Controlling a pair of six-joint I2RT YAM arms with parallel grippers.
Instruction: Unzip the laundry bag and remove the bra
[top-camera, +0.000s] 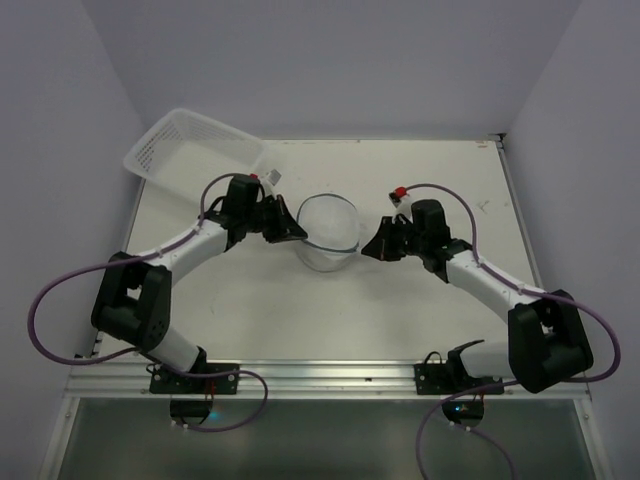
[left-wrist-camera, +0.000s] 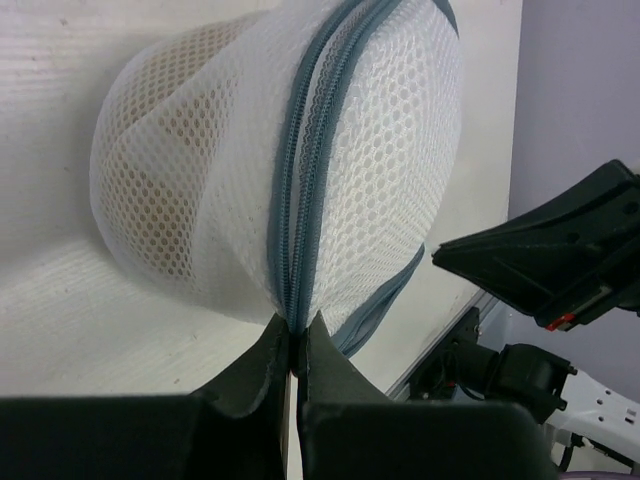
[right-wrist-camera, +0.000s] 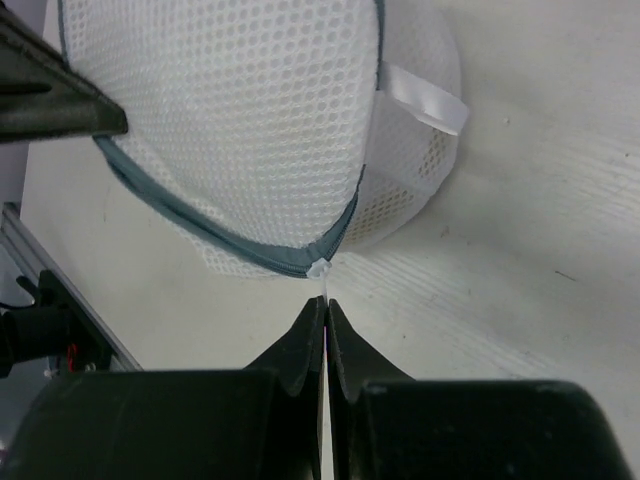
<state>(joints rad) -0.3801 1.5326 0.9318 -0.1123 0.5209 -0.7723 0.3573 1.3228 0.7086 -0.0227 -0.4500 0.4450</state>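
Observation:
The laundry bag (top-camera: 328, 232) is a white mesh pod with a grey zipper rim, lying on the table between both grippers. My left gripper (top-camera: 298, 232) is shut on the zipper rim (left-wrist-camera: 305, 180) at the bag's left edge, the fingertips pinching the seam (left-wrist-camera: 293, 335). A beige bra (left-wrist-camera: 160, 190) shows through the mesh. My right gripper (top-camera: 368, 248) is shut on the thin white zipper pull (right-wrist-camera: 320, 270) at the bag's right edge, jaws closed together (right-wrist-camera: 326, 305). The zipper looks open near my left gripper.
A white plastic lattice basket (top-camera: 195, 150) stands tilted at the back left. A white ribbon loop (right-wrist-camera: 428, 100) hangs on the bag's side. The aluminium rail (top-camera: 320, 378) runs along the near table edge.

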